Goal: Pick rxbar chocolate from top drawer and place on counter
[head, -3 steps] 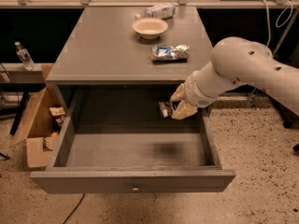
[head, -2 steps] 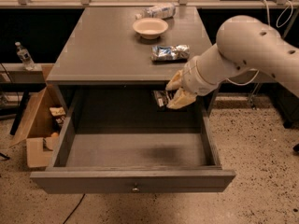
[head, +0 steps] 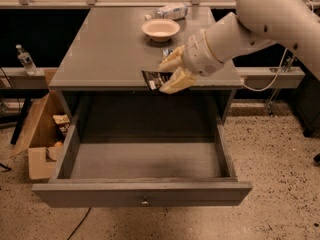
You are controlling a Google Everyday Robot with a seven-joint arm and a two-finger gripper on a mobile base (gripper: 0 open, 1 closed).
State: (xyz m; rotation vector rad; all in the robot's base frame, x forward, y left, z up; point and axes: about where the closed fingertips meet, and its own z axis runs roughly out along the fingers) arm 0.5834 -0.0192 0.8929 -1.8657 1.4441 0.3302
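The counter (head: 100, 49) looks smooth, faintly glossy grey; the drawer (head: 90, 194) matt grey, its knob (head: 145, 202) metal. At the counter's front edge the cream plastic-looking gripper (head: 169, 75) pinches the bar (head: 153, 78), glossy black.

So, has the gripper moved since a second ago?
Yes. The gripper, shut on the rxbar chocolate, rose from the top drawer to the counter edge.

Tool (head: 168, 74) over counter (head: 102, 49) front, bowl (head: 160, 29) (bottle (head: 168, 11)) behind
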